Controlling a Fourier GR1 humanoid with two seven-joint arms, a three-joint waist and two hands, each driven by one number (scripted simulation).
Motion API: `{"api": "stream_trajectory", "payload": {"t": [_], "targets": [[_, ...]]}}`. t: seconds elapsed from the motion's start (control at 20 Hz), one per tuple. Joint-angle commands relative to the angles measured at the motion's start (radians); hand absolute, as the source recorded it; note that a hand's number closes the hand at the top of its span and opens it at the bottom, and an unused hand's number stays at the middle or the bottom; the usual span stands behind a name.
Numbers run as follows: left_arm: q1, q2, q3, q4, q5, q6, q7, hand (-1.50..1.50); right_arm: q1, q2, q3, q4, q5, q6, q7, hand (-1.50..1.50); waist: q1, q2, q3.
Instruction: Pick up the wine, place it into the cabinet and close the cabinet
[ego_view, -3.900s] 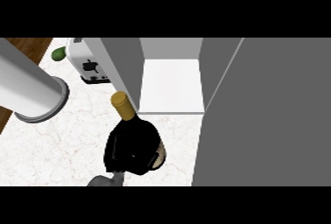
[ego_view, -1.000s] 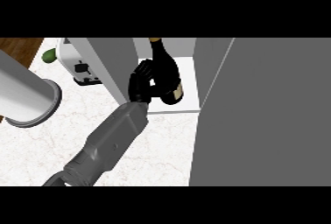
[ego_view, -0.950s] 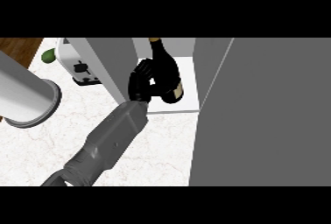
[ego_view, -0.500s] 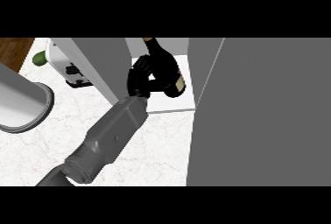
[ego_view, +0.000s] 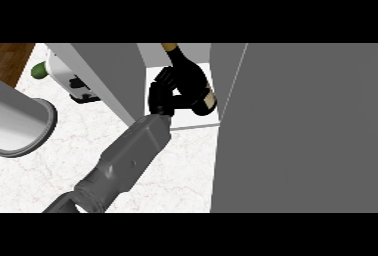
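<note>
Left hand curls round wine bottle from left, inside open cabinet, over white shelf. Bottle just right of palm, between cabinet's left wall and grey door at right. Long axis near-to-far: neck points far, slightly left; base near. Base touching shelf or not: cannot tell. Right hand out of view.

Left hand curled round wine inside open cabinet.

Black bottle, gold at the top, tan at the label edge. Black left hand, grey forearm. White counter with faint veins. Plain grey cabinet, white floor inside. Far left, green lump, brown wood.
</note>
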Motion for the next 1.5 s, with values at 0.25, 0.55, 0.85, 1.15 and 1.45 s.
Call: {"api": "stream_trajectory", "payload": {"t": [0.25,0.55,0.85,1.15,1.45], "targets": [[0.023,0.000,-0.074,-0.077,0.111,0.044,-0.040,1.50,-0.028,-0.006,0.001,0.005,-0.013,-0.002,0.023,-1.50,-0.020,0.001,0.000],[0.013,0.000,-0.074,-0.075,0.191,0.076,-0.101,-1.50,-0.029,0.000,0.009,0.037,0.007,0.008,-0.014,-1.50,-0.030,0.006,0.000],[-0.021,0.000,-0.090,-0.067,0.250,0.094,-0.138,-1.50,-0.007,-0.003,-0.005,0.042,0.000,0.018,-0.037,-1.50,-0.020,0.003,0.001],[-0.033,0.000,-0.147,-0.029,0.265,0.122,-0.135,-1.50,-0.011,0.008,0.020,0.002,0.000,-0.004,0.006,-1.50,-0.023,0.003,0.000],[-0.064,0.000,-0.241,0.001,0.208,0.151,-0.142,-1.50,-0.039,0.005,-0.009,0.041,-0.007,-0.001,-0.018,-1.50,-0.018,0.006,0.001]]}}
